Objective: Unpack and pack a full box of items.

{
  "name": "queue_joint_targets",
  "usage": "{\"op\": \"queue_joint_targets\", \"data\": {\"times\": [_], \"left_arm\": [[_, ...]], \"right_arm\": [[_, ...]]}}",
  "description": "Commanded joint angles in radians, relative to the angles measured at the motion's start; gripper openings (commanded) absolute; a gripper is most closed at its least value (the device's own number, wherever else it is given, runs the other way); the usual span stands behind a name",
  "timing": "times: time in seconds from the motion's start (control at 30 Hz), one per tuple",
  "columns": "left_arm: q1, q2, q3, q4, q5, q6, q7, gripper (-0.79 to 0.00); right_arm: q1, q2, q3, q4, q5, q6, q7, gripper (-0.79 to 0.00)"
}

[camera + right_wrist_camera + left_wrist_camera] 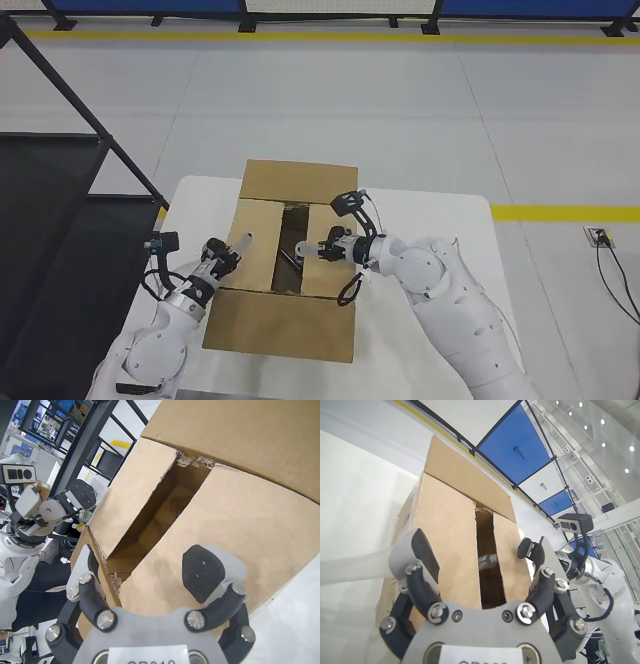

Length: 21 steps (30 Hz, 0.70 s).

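Table (440,220) bears one box (290,180); left end effector (475,550), right end effector (146,565) both gape.

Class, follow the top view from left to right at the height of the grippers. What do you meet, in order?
Black rack → left gripper → gap between the box flaps → right gripper → floor cable.

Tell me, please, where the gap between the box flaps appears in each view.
Top view: gap at the middle of the cardboard box.
Left wrist view: gap straight ahead of the open left gripper.
Right wrist view: gap ahead of the open right gripper.
Shared landmark: the far outer flap.
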Motion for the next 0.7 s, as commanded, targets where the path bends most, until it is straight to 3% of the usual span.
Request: {"op": "queue_joint_targets", "data": {"times": [0.0, 0.2, 0.4, 0.53, 0.67], "left_arm": [[0.027, 0.005, -0.046, -0.027, -0.019, -0.015, -0.012, 0.000], [0.124, 0.025, -0.235, -0.074, -0.130, -0.106, -0.126, 0.000], [0.227, 0.051, -0.399, -0.045, -0.250, -0.279, -0.369, 0.000], [0.261, 0.067, -0.447, 0.015, -0.324, -0.368, -0.546, 0.000], [0.269, 0.081, -0.442, 0.049, -0.394, -0.425, -0.685, 0.000]], "right_arm": [[-0.001, 0.001, 0.004, -0.004, 0.018, -0.012, -0.003, 0.000], [-0.017, 0.014, 0.047, -0.056, 0.085, -0.063, -0.003, 0.000], [-0.045, 0.026, 0.083, -0.120, 0.085, -0.059, -0.030, 0.000], [-0.045, 0.026, 0.083, -0.120, 0.085, -0.059, -0.030, 0.000], [-0.045, 0.026, 0.083, -0.120, 0.085, -0.059, -0.030, 0.000]]}}
